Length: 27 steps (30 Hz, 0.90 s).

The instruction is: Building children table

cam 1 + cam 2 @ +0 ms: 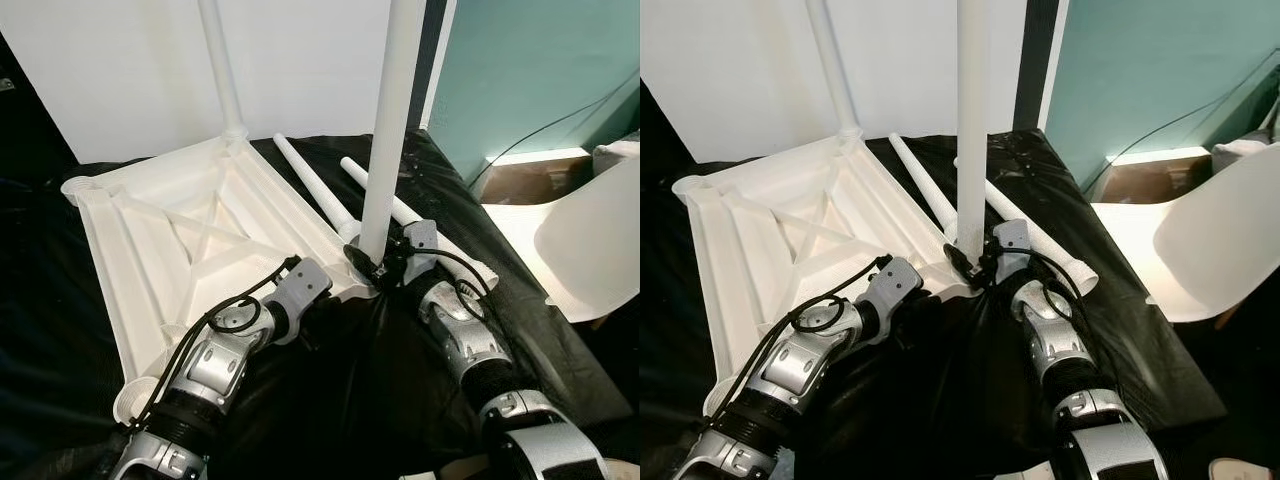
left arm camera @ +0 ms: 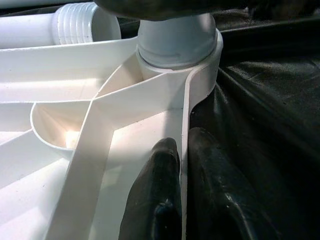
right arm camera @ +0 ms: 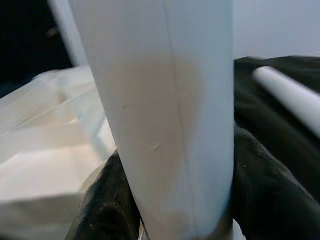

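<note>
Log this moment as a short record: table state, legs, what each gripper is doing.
tabletop: white tabletop lies underside up on black sheet
legs fitted: far leg upright in back corner; near leg upright in near corner socket
legs loose: two spare legs lying on the sheet beside the tabletop
left gripper: jaws pinch tabletop rim near the socket
right gripper: jaws closed round near leg base

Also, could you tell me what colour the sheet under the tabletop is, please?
Black, slightly glossy; the sheet shows best in the left eye view.
</note>
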Motion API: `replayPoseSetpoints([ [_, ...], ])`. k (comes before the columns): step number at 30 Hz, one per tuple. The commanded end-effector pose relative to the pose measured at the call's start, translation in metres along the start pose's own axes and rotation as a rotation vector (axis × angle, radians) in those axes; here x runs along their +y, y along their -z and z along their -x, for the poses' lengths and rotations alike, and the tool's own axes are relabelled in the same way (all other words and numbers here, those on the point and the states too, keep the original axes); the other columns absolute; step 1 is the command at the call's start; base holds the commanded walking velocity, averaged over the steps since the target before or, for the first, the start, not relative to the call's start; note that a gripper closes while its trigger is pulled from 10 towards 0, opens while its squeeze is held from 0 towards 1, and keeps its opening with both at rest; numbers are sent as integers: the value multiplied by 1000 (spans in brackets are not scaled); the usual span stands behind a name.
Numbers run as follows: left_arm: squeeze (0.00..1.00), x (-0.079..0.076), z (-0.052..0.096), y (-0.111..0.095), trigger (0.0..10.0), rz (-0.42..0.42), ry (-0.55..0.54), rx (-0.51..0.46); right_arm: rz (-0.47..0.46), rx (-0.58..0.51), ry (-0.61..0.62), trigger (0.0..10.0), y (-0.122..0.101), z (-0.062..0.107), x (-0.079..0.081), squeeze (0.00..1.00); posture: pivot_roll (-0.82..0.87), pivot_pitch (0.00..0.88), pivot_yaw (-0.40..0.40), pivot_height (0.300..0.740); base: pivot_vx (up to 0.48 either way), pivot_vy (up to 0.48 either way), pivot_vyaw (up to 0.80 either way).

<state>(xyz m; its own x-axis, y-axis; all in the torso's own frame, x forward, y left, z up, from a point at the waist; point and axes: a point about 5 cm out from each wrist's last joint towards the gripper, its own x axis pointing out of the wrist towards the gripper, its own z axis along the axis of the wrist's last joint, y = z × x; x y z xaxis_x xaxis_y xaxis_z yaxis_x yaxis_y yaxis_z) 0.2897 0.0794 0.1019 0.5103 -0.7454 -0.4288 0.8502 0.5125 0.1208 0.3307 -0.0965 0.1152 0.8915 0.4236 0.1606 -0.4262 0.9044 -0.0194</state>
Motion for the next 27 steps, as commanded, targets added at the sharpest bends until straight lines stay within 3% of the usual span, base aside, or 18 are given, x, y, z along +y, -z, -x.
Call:
replayPoseSetpoints([
  [1, 0, -17, -4, 39, 10000, 108, 55, 144, -13, -17, 70, 0, -2, 1, -4, 0, 67, 0, -9, 740, 0, 0, 0],
  [4, 0, -18, -5, 39, 10000, 110, 56, 145, -9, -19, 143, 0, 0, 0, -2, 0, 67, 0, -9, 740, 0, 0, 0],
  [9, 0, -18, -5, 40, 10000, 111, 59, 146, -31, -7, 149, 0, 0, -5, -1, 0, 66, 0, -8, 740, 0, 0, 0],
  [10, 0, -18, -5, 40, 10000, 111, 59, 146, -38, -4, 104, 10000, -1, -7, 3, 0, 67, 0, -8, 740, 0, 0, 0],
  [11, 0, -18, -5, 40, 10000, 111, 59, 146, -38, -4, 104, 10000, -1, -7, 3, 0, 67, 0, -8, 740, 0, 0, 0],
  [13, 0, -18, -5, 40, 10000, 111, 59, 146, -36, -7, -12, 10000, -2, -9, 16, 0, 62, 0, -3, 740, 0, 0, 0],
  [14, 0, -18, -5, 40, 10000, 110, 60, 148, -39, -16, -78, 10000, -4, -9, 21, 1000, 60, 0, -2, 740, 0, 0, 0],
  [15, 0, -18, -5, 40, 10000, 109, 61, 148, -21, -18, -153, 10000, -5, -7, 24, 1000, 58, 0, -1, 740, 0, 0, 0],
  [17, 0, -18, -5, 40, 10000, 109, 61, 148, -21, -18, -153, 10000, -5, -7, 24, 1000, 58, 0, -1, 740, 0, 0, 0],
  [18, 0, -17, -5, 40, 10000, 108, 61, 148, -4, -17, -192, 10000, -6, -6, 25, 0, 57, 0, -1, 740, 0, 0, 0],
  [19, 0, -17, -5, 40, 10000, 108, 61, 148, -4, -17, -192, 10000, -6, -6, 25, 0, 57, 0, -1, 740, 0, 0, 0],
  [24, 0, -17, -5, 40, 10000, 102, 67, 151, 82, 72, -456, 10000, -7, 1, 5, 0, 53, 0, 4, 740, 0, 0, 0],
  [27, 0, -17, -4, 40, 10000, 101, 67, 152, 107, 110, -513, 10000, -7, 2, -2, 0, 53, 0, 5, 740, 0, 0, 0],
])
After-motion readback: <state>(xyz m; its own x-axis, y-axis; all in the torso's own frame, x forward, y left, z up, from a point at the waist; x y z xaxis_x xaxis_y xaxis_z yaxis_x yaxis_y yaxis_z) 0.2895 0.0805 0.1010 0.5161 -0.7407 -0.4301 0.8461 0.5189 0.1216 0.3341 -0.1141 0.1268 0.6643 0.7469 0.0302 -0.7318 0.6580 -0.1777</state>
